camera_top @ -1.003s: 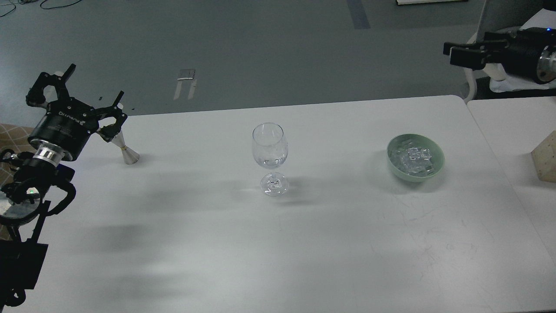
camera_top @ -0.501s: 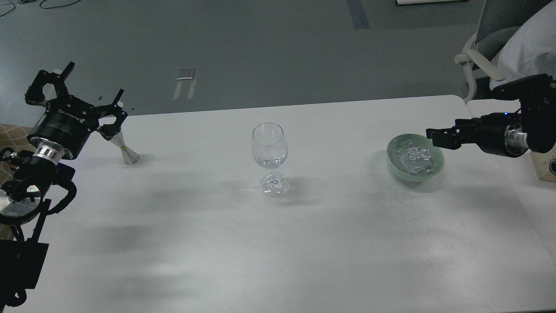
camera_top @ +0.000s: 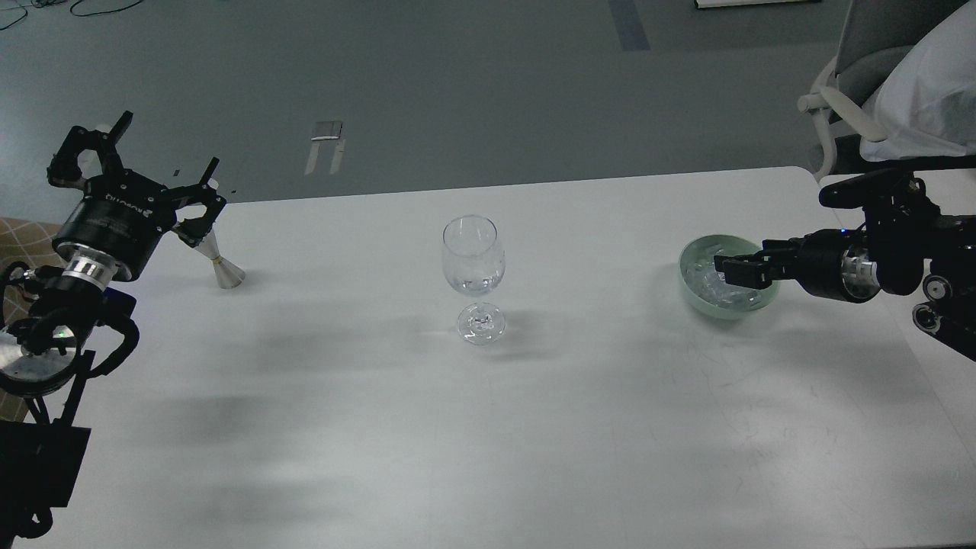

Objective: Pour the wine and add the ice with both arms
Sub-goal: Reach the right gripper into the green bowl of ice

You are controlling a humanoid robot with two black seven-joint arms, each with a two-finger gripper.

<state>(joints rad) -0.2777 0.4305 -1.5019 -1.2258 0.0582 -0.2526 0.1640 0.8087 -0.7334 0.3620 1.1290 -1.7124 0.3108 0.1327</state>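
Swinging down from high at the far right, the right gripper (camera_top: 724,271) now reaches into the green bowl (camera_top: 692,286) over the ice (camera_top: 705,280); whether its jaws are parted I cannot tell. A hard push could shove the bowl. The left gripper (camera_top: 149,171), spread open, hovers by the steel jigger (camera_top: 217,261); the wine glass (camera_top: 473,263) stands mid-table.

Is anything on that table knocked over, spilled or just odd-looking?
No: the small metal jigger near the left gripper stands straight. The wine glass stands upright, no spill shows on the table, and the ice sits inside its green bowl.
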